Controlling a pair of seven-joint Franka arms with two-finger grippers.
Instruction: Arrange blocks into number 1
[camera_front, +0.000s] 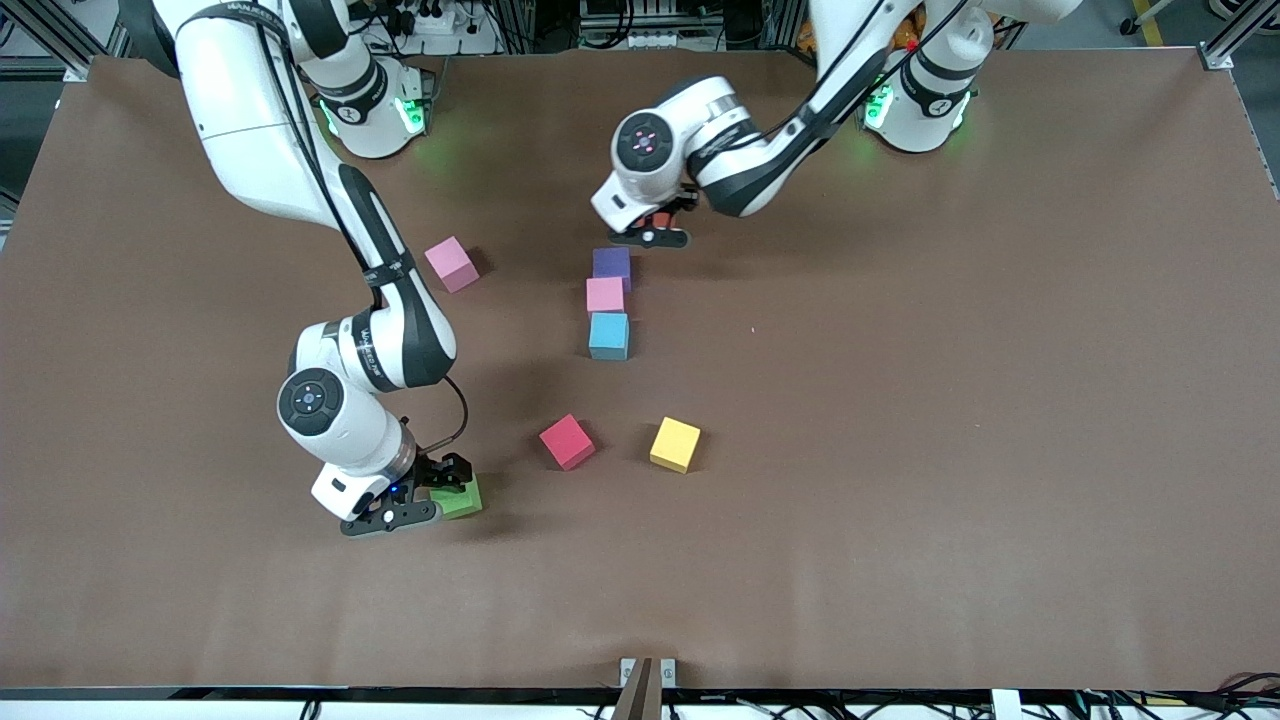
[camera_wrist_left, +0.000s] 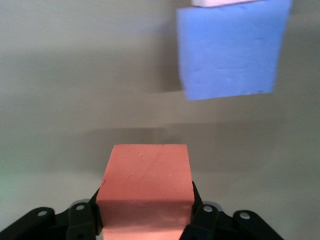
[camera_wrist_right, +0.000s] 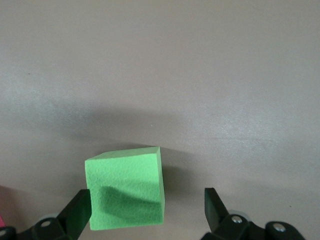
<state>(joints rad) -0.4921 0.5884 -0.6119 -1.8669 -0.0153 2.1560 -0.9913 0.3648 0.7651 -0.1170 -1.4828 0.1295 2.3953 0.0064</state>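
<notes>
My left gripper (camera_front: 658, 228) (camera_wrist_left: 146, 212) is shut on an orange block (camera_wrist_left: 145, 182), held well above the table beside the purple block (camera_front: 612, 264) (camera_wrist_left: 230, 50). Purple, pink (camera_front: 605, 295) and light blue (camera_front: 609, 335) blocks lie in a touching column that runs toward the front camera. My right gripper (camera_front: 432, 492) (camera_wrist_right: 146, 200) is open and well above the table, over a green block (camera_front: 463, 498) (camera_wrist_right: 127, 192). The green block sits nearer to one finger (camera_wrist_right: 80, 210) than to the other.
A second pink block (camera_front: 452, 264) lies apart, toward the right arm's end. A red block (camera_front: 567, 441) and a yellow block (camera_front: 675, 444) sit nearer the front camera than the column. The brown table (camera_front: 950, 400) is bare toward the left arm's end.
</notes>
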